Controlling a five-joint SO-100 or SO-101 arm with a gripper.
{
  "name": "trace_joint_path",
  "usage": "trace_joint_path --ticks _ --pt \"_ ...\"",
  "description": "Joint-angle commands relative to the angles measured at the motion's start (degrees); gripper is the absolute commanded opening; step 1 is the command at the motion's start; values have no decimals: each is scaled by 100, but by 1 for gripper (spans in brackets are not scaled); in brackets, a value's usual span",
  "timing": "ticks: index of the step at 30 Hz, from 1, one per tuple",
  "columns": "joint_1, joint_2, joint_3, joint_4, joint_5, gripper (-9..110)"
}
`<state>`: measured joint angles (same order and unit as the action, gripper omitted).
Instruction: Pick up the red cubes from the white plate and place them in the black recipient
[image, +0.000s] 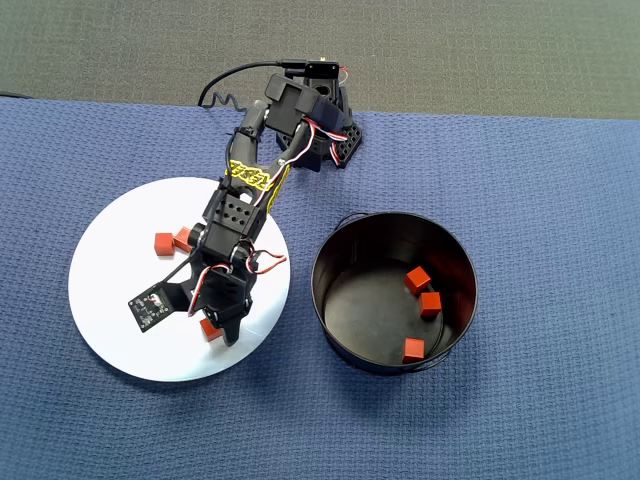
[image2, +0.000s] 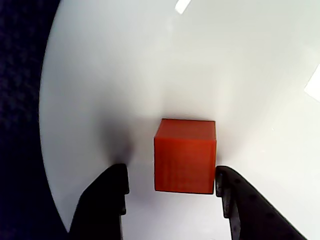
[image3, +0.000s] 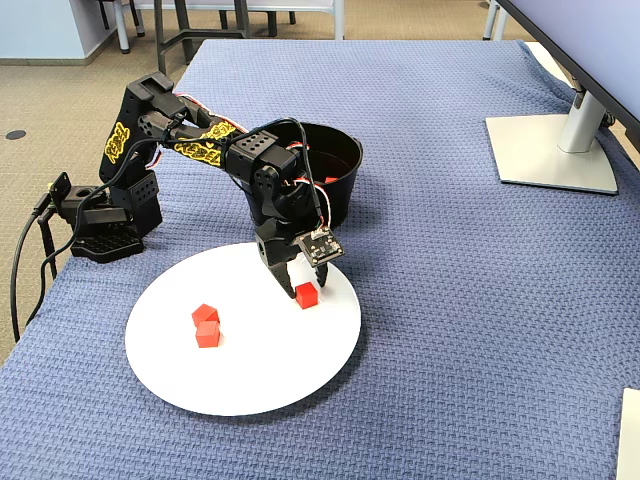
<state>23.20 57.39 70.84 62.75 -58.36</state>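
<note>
Three red cubes (image: 418, 279) visible overhead in black recipient (image: 336, 250).

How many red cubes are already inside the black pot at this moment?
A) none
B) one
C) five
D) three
D: the overhead view shows three red cubes lying on the floor of the black pot, while three more remain on the white plate, one of them between the fingers of the open gripper.
</note>
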Motion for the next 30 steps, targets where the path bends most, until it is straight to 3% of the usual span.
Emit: trace_joint_path --ticks 1,5,14,21,29,30 --pt "53 88 -352 -88 141 0" --pt "105 352 -738 422 571 0" --pt "-334 2795 -483 1688 1195 0" --pt "-1872 4509 633 1635 2109 0" --pt "-3937 4983 1248 1538 2988 0" --pt "-4263 4896 1292 1731 2848 7"
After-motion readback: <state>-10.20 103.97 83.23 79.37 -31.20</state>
